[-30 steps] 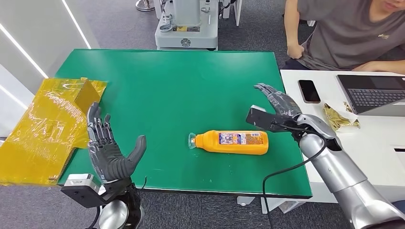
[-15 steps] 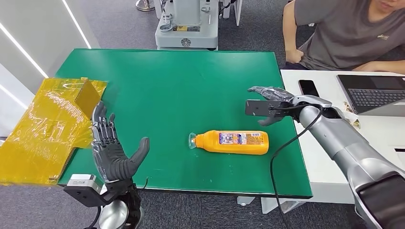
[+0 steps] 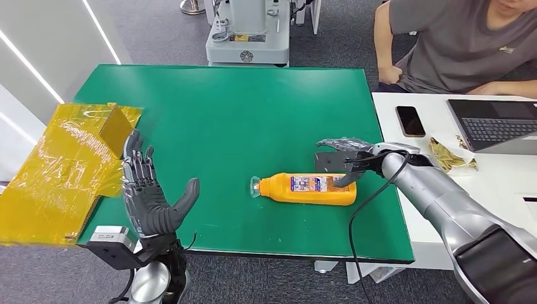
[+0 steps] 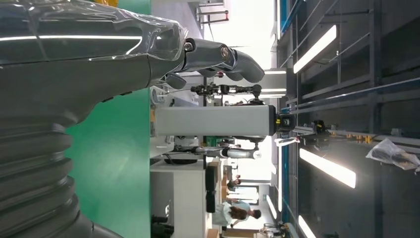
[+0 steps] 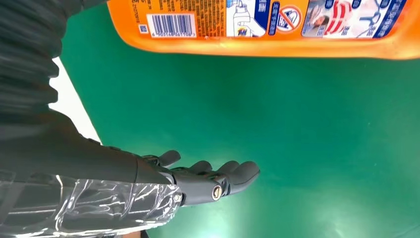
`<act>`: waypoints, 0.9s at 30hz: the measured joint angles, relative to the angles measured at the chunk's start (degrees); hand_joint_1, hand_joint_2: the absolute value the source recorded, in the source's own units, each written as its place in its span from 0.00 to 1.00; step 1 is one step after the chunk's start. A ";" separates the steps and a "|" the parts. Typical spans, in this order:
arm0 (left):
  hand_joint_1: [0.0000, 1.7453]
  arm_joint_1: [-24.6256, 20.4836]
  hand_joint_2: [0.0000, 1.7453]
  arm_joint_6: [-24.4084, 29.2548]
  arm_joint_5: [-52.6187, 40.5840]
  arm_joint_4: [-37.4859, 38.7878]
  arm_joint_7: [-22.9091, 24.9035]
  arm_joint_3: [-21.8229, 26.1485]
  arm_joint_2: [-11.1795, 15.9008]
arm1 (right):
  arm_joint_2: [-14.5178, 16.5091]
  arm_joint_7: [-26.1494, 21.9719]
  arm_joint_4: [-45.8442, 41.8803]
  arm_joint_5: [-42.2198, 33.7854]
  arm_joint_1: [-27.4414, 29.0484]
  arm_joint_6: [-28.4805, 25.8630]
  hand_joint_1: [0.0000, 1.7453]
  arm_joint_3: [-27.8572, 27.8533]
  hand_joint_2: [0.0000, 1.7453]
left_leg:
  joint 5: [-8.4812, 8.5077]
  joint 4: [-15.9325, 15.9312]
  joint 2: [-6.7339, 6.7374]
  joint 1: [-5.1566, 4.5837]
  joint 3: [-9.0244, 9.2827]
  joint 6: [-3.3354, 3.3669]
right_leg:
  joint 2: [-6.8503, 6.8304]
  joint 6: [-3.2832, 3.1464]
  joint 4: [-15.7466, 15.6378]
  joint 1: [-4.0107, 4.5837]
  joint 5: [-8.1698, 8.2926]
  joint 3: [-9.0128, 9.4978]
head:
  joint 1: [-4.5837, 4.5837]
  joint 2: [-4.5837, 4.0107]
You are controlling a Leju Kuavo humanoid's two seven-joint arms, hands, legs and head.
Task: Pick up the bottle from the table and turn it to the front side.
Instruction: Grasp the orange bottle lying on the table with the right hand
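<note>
An orange bottle (image 3: 310,189) lies on its side on the green table (image 3: 240,107), clear cap pointing toward my left, its back label with a barcode facing up (image 5: 257,25). My right hand (image 3: 347,155) hovers open just behind the bottle's base end, palm sideways, thumb reaching toward the bottle; I cannot tell whether it touches. In the right wrist view my right hand (image 5: 148,188) holds nothing, with bare table between it and the bottle. My left hand (image 3: 149,196) stands open and upright near the front left corner, far from the bottle. My left hand (image 4: 124,54) is empty.
Crumpled yellow plastic wrapping (image 3: 63,171) covers the table's left edge beside my left hand. A white desk (image 3: 506,183) at the right carries a phone (image 3: 409,120), a laptop (image 3: 500,123) and a wrapper. A person (image 3: 456,44) sits behind it. A grey machine base (image 3: 247,38) stands beyond the table.
My right hand has swung in from the table's right edge toward the bottle and lowered, now hanging just behind its base end. My left hand has barely shifted. The bottle has not moved.
</note>
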 joint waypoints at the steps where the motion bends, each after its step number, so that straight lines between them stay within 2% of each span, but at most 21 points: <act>1: 0.00 0.01 1.00 -0.04 -0.02 0.00 0.00 0.05 -0.01 | 0.00 -0.16 0.10 -0.05 0.06 -0.30 0.00 0.26 1.00 | 0.00 0.00 0.00 0.00 0.00 0.00 | 0.00 0.00 0.00 0.00 0.00 0.00 | 0.00 0.00; 27: 0.00 0.00 1.00 -0.22 0.96 0.85 -0.68 0.48 -0.01 | -0.42 -0.93 3.02 -2.56 1.91 -2.34 0.00 5.44 1.00 | 0.00 0.01 0.02 0.00 0.02 0.00 | 0.04 0.00 -0.01 0.00 0.00 -0.01 | 0.01 0.00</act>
